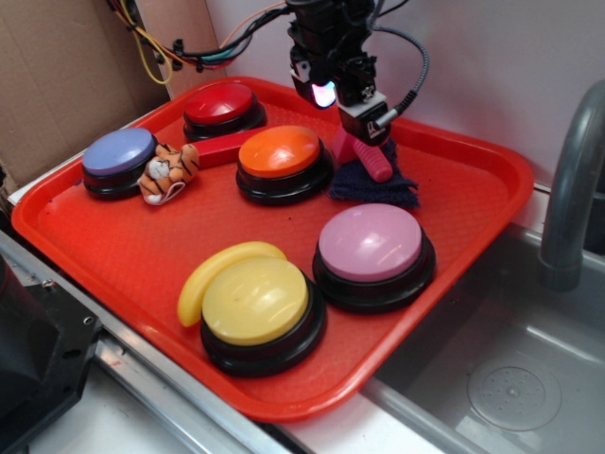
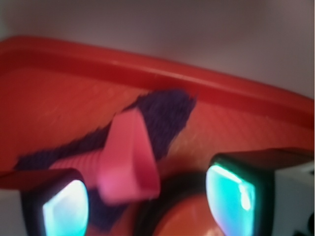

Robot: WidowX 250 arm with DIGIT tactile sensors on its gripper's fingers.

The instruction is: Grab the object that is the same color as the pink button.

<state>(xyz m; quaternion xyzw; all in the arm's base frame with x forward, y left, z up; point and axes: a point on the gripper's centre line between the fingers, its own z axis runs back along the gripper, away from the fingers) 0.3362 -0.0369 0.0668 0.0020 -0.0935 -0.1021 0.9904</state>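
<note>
The pink toy bolt (image 1: 367,158) lies on a dark blue cloth (image 1: 383,187) at the back of the red tray (image 1: 104,251), just right of the orange button (image 1: 280,151). The pale pink dome button (image 1: 371,242) stands in front of it. My gripper (image 1: 340,115) hangs directly over the bolt, close above it. In the wrist view the gripper (image 2: 147,201) is open. The bolt's blocky head (image 2: 129,160) sits between the fingers, near the left one, with its ribbed shaft running left over the cloth (image 2: 165,115).
The tray also holds a red button (image 1: 220,104), a blue-violet button (image 1: 119,151), a yellow button (image 1: 255,301) beside a yellow banana shape (image 1: 203,279), a toy tiger (image 1: 170,172) and a red block (image 1: 222,148). A sink and faucet (image 1: 572,189) are at the right. The tray's back rim (image 2: 147,69) is just beyond the cloth.
</note>
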